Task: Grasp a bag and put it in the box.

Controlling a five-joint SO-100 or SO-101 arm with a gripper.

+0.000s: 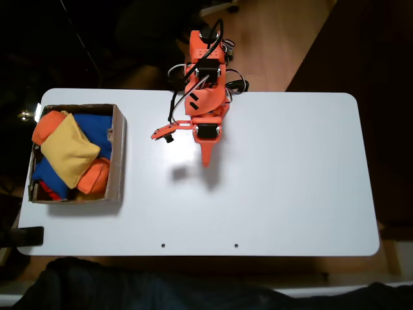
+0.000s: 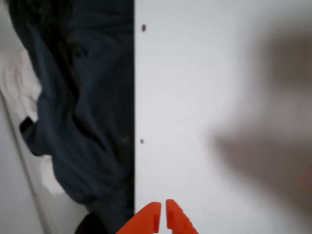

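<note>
Spanning most of the fixed view, the white table [image 1: 290,194] carried the box [image 1: 119,155] at its left edge, with the arm [image 1: 205,97] mounted at the upper centre of the frame and reaching toward the middle of the table. The box sat with its long axis running top to bottom in the frame, open face up. Inside it, the bag [image 1: 69,150] lay on top of the blue beanbags [image 1: 93,129] and orange beanbags [image 1: 95,175], resting flat and turned diamond-wise, one corner toward the top and the opposite corner toward the bottom of the frame; being nearly square, it showed no clear long axis. The gripper [image 2: 162,214] appeared at the bottom centre of the wrist view, its two orange fingertips nearly pressed together with only a thin slit between them and nothing held, over bare table near the table edge. Judged from this layout, the placement appeared complete. The remaining risk was that the bag, stacked high on a full box, could slide toward the low near wall or over it if the table were jolted or the arm swept past the box.
</note>
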